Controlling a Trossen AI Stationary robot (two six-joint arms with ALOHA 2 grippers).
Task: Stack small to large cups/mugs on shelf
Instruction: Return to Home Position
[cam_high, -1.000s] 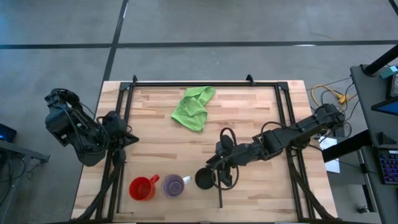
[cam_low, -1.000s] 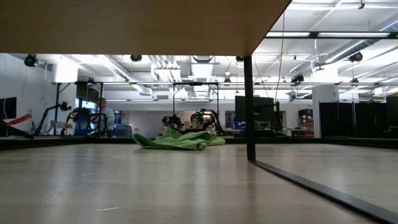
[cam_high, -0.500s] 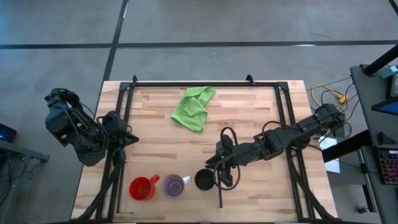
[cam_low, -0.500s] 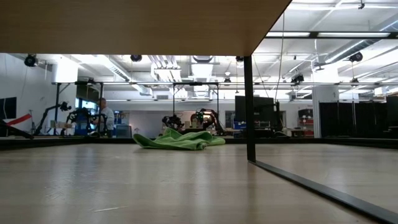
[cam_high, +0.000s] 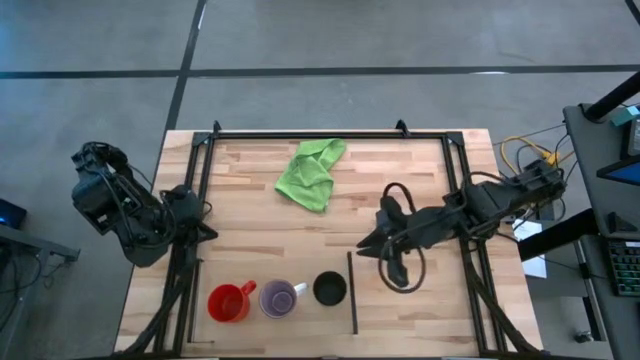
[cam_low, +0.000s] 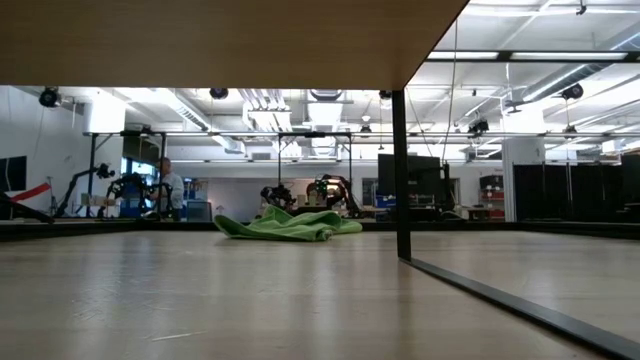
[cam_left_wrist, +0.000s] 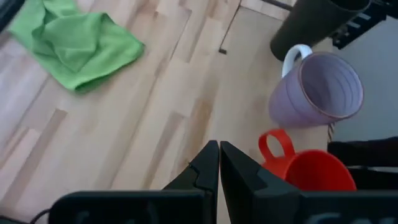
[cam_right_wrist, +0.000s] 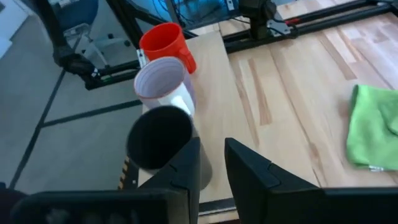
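Red mug (cam_high: 229, 303), purple cup (cam_high: 276, 298) (whitish handle), black cup (cam_high: 330, 289).

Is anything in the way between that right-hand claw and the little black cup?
Only a thin black bar: seen from above, it runs between the right gripper and the black cup. The right wrist camera sees the cup straight past the open fingers, with nothing else between them.
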